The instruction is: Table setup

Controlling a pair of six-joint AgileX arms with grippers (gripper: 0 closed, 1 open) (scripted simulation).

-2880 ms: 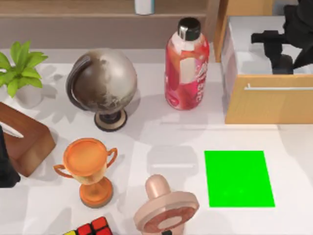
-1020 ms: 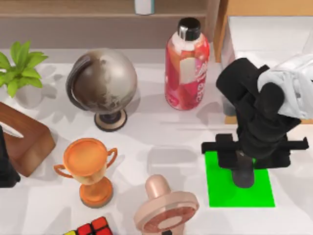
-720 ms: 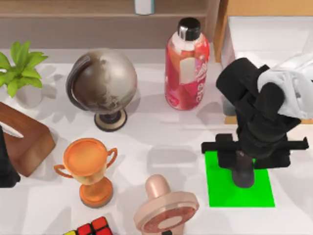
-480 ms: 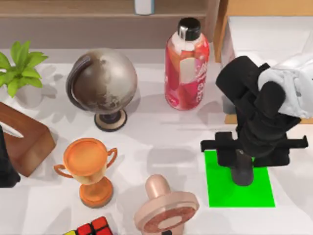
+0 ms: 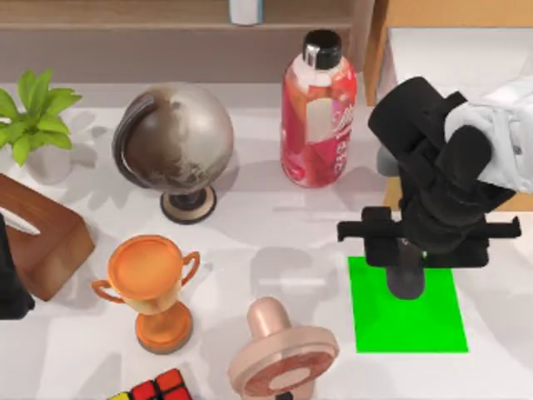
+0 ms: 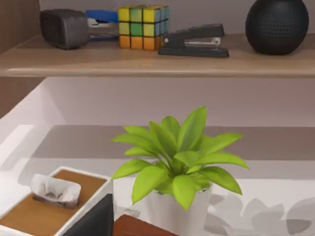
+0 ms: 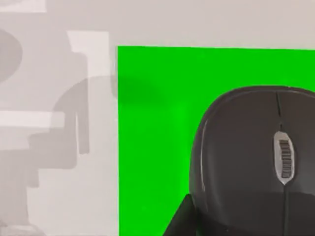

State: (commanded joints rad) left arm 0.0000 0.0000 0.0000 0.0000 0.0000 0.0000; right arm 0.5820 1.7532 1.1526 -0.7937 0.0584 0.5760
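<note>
The white table [image 5: 266,233] is crowded on its left half and along the far edge, and the open wooden drawer box [image 5: 450,179] stands at the far right. My right arm reaches from that side and hangs its right gripper [image 5: 408,250] over the far part of the green mat [image 5: 433,321], which lies near and to the right. The left arm [image 5: 8,283] sits parked at the left edge. A globe [image 5: 175,137] and a red bottle [image 5: 318,117] stand far of centre, with a brown tissue box [image 5: 42,233] at the left and a potted plant [image 5: 33,117] beyond it. An orange trophy [image 5: 150,279] and a pink fan [image 5: 283,354] stand near, left of the mat, and a puzzle cube [image 5: 154,387] peeks in at the near edge. The task's thing, the black mouse [image 7: 241,147], shows directly beneath the right wrist with the mat all round the sides I can see. Whether it rests on the mat or hangs above it, and whether the gripper is clamped on it or has let go, I cannot tell. I judge the step in hand to be placing the mouse on the mat. To do it well, keep the wrist level, make sure the mouse lies flat and wholly inside the green, part the grip only then, and rise straight up so nothing drags it toward the fan or off the mat's far edge
</note>
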